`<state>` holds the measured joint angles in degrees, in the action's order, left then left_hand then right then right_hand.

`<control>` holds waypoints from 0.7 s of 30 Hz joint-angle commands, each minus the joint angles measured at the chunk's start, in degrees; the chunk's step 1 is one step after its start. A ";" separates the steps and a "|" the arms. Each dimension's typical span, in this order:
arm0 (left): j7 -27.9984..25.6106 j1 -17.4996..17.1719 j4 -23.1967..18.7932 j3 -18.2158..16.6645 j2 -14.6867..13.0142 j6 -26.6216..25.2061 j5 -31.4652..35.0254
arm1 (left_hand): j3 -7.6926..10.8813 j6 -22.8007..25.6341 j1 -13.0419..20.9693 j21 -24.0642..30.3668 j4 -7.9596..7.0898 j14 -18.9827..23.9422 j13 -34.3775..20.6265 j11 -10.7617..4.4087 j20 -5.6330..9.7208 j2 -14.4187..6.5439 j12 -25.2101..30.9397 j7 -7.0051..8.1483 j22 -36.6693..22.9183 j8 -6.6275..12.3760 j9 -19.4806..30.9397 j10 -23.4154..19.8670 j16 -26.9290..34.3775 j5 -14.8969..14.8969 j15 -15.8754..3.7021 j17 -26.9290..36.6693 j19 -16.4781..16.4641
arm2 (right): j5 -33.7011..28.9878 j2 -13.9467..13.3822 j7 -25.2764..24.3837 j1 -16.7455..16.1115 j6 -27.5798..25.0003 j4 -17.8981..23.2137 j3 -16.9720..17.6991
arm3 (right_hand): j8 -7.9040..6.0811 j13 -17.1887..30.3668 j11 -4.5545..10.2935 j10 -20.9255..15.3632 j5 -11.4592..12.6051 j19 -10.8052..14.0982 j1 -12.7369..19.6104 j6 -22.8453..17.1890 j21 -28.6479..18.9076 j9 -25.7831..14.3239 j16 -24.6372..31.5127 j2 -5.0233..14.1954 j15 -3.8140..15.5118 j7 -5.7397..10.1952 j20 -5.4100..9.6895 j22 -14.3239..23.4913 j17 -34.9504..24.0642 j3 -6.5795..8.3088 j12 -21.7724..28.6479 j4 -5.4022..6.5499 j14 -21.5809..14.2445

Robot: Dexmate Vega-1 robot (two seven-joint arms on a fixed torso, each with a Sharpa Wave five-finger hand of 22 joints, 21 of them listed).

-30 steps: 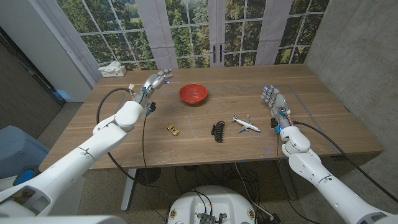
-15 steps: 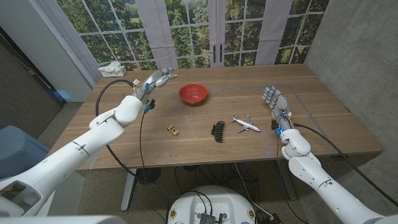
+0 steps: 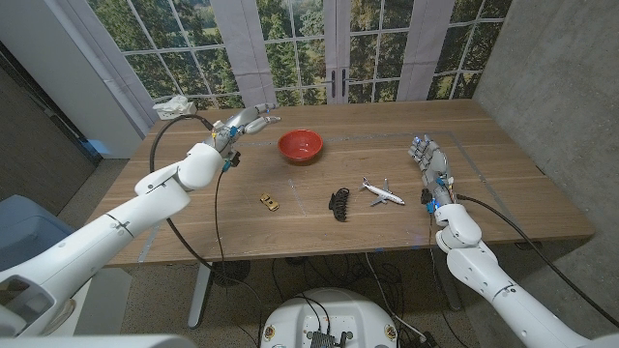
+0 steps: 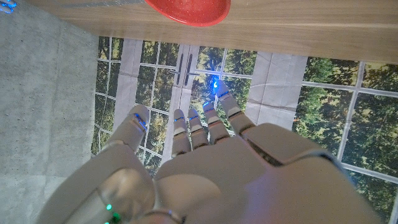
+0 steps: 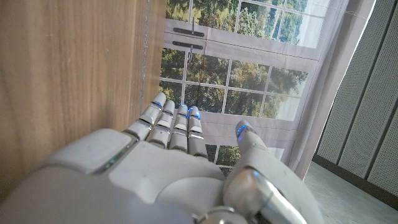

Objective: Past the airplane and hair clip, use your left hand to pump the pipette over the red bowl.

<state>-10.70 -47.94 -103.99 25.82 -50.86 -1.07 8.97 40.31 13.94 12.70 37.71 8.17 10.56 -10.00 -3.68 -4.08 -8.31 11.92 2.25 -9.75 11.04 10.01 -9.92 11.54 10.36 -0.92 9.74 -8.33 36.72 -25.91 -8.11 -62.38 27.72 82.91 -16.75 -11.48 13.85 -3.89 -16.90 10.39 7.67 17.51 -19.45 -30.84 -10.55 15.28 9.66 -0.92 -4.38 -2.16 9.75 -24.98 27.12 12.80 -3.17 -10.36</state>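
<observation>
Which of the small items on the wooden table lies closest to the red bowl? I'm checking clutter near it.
The small yellow toy car, just in front of the red bowl; the black hair clip and white toy airplane lie farther off.

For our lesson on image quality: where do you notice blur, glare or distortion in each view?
Head view: even daylight, sharp, window frames bowed by the wide lens. Left wrist view: left robot hand soft and close, red bowl cut by the frame. Right wrist view: right robot hand blurred, windows bright.
</observation>
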 commanded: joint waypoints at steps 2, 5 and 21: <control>3.03 0.01 -2.92 -0.31 -3.06 -0.34 4.71 | -0.14 0.57 0.70 -0.19 0.50 0.52 -0.18 -0.40 -0.02 -0.10 -0.05 -0.01 -0.13 0.22 0.23 -0.59 -0.19 -0.18 -0.28 0.08 -0.47 | -0.90 1.10 -1.37 -1.72 2.10 0.80 -0.01 | -0.28 0.08 0.07 -0.67 0.33 0.48 0.44 -0.58 0.31 -0.11 0.32 -0.37 0.01 -0.05 -0.24 0.33 -0.07 0.11 0.36 -0.31 -0.45; 4.11 0.16 -3.44 -0.26 -3.67 -0.45 5.55 | -0.22 0.59 0.73 -0.24 0.56 0.50 -0.19 -0.43 0.02 -0.09 -0.07 0.01 -0.14 0.18 0.24 -0.64 -0.23 -0.19 -0.33 0.09 -0.55 | -1.34 1.13 -1.50 -2.16 2.57 0.98 -0.07 | -0.25 0.11 0.03 -0.79 0.35 0.51 0.45 -0.61 0.38 -0.12 0.39 -0.37 0.08 -0.05 -0.26 0.34 -0.09 0.11 0.41 -0.41 -0.58; 8.53 0.30 -5.50 -0.55 -6.59 0.66 9.29 | -0.58 0.60 0.99 -0.63 0.85 0.37 -0.22 -0.74 0.27 -0.05 -0.31 0.13 -0.16 0.01 0.28 -0.50 -0.44 -0.25 -0.71 0.08 -0.57 | -2.89 2.97 -2.94 -4.17 5.62 1.51 -0.43 | -0.24 0.26 -0.09 -1.17 0.43 0.76 0.52 -0.90 0.59 -0.13 0.52 -0.34 -0.06 -0.12 -0.33 0.36 -0.14 0.13 0.58 -0.78 -0.65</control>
<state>-4.94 -47.65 -108.05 25.71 -55.47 -1.14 15.96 39.65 14.46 12.92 37.28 8.83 10.87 -9.99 -3.99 -3.87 -8.53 11.65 2.36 -9.74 11.04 10.00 -10.23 11.20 10.14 -1.23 9.74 -8.54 34.93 -24.16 -10.03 -65.25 31.33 84.05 -16.87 -11.48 13.99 -4.00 -17.63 10.52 7.88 17.51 -19.76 -30.29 -10.54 15.47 9.66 -0.92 -4.70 -2.36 10.01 -24.99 27.14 13.09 -3.64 -10.35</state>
